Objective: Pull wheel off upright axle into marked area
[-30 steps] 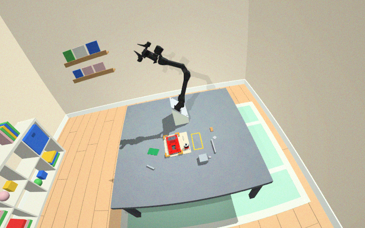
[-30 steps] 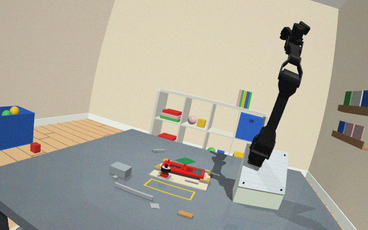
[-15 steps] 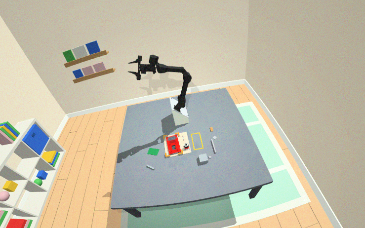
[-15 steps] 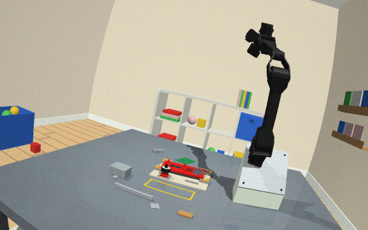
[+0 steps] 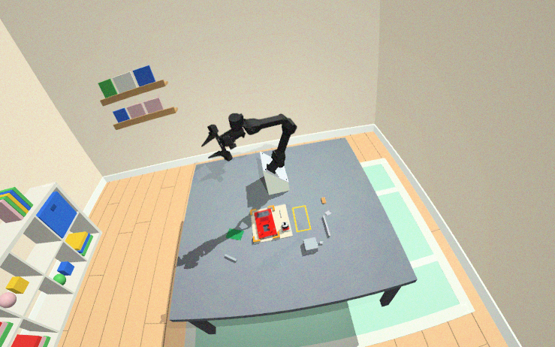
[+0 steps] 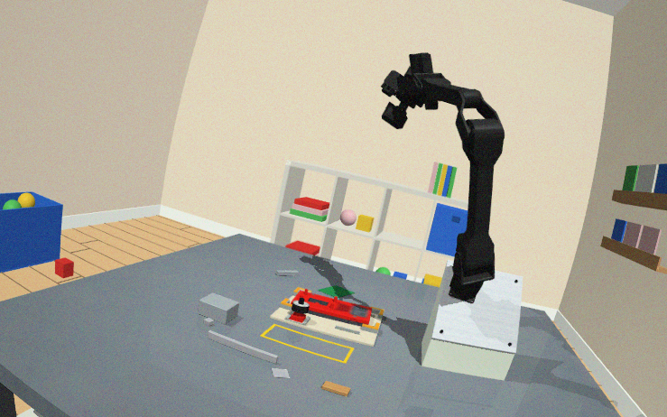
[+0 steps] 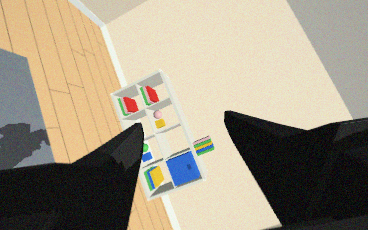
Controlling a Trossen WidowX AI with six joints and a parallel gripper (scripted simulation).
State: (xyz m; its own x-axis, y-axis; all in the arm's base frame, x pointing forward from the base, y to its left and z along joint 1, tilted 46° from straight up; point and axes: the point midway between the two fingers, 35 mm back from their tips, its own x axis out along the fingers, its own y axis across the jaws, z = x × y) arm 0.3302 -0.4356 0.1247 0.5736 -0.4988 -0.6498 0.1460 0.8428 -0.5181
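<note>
Well above the far end of the grey counter [image 5: 270, 276], the black arm's jaws are standing partly open and holding nothing, with only the white cubby shelf [image 7: 162, 137] showing between the black fingers in the wrist view. Judging from this, the step in hand is the approach, and doing it well is calling for swinging down over the small black wheel with a pale hub [image 6: 299, 306], centring the open jaws on its rim and descending straight along the axle. It is sitting on its upright axle at the near-left end of the red fixture [image 6: 331, 306] on a cream board, just beside the yellow-outlined rectangle [image 6: 306, 342], looking small and squat.
</note>
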